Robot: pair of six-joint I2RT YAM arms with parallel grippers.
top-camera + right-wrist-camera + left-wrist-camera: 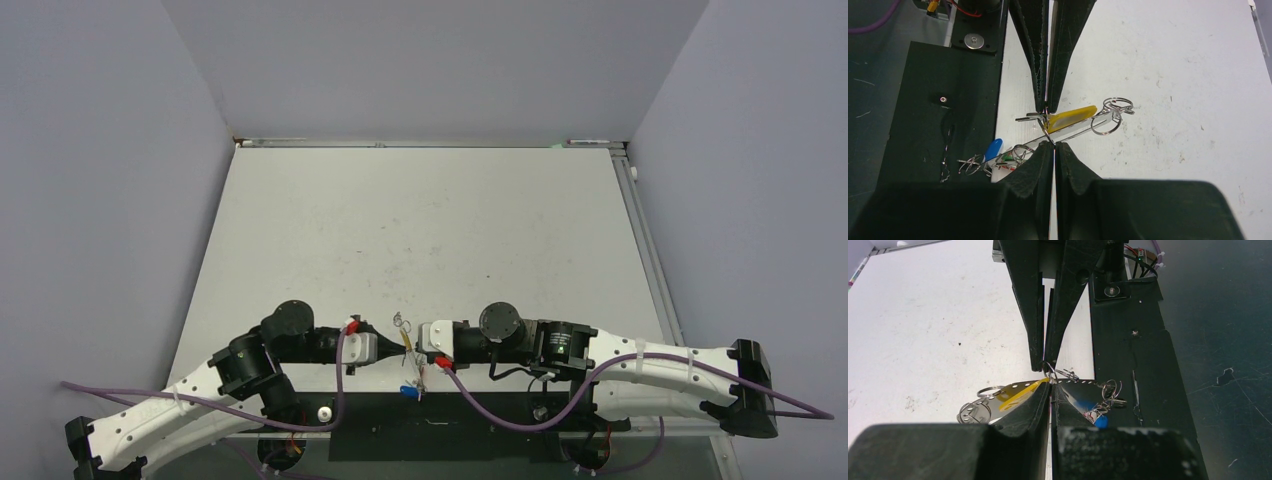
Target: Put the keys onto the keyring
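So both arms are meeting nose to nose at the near edge of the counter, and the whole bunch is sitting right between them. The left jaws are pinched fully together and the right jaws are doing the same. As far as I can tell, each pair is nipping the thin wire of the keyring rather than a tag. The loop is showing almost edge-on, so I'm not calling exactly which stretch each one is gripping.

The yellow tag is lying just beside the tips, with its little split rings pointing out over the white side. The blue tag, with scraps of green and red by it, is trailing over the black base plate. A strip with a row of holes is glinting flat next to the yellow tag in the left wrist view.

Handling-wise, I'm guessing this is all featherweight but fiddly. The keyring is looking springy, shiny and slick, so it's probably wanting to twist or pop out of a pinch. The keys are stiff and are likely swinging freely. I'd be grabbing a key by its flat blade or head, not the dangly tag.

I'm not seeing any readable writing or branding, and the tags are looking blank from here.
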